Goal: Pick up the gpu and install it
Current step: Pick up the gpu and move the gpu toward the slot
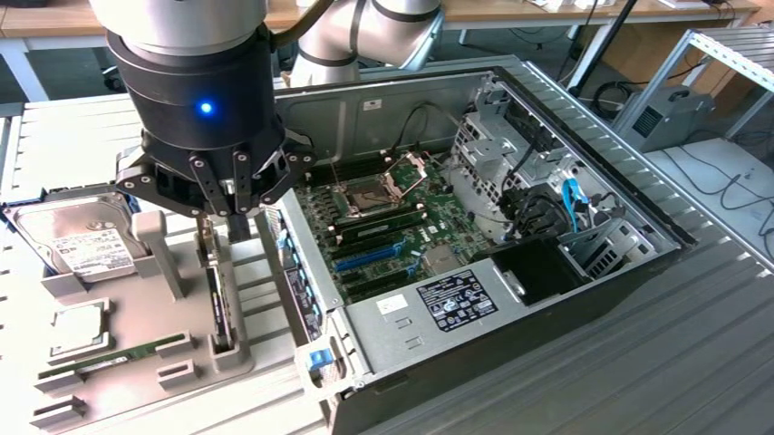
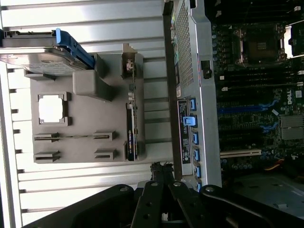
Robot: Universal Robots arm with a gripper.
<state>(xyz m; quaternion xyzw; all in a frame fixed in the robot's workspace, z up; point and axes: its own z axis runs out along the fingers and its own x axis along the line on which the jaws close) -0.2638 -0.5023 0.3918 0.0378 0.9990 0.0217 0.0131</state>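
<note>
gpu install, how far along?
Done: nothing visible yet. In hand: shut gripper hovers over the grey plastic holder, holding nothing; the thin black gpu card with pale bracket stands on edge in it. Left: card not lifted, not seated in the open computer case.

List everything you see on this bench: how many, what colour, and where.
gpu: one, black, on edge in a holder slot
hard drive: one, silver with white label, upright at the holder's end
processor chip: one, silver, flat in a holder recess
memory stick: one, green, in the holder
holder: one, grey, exterior view's left
computer case: one, black, open, exterior view's right
motherboard: one, green, inside the case
gripper: one, black, shut, above the holder by the gpu
</note>
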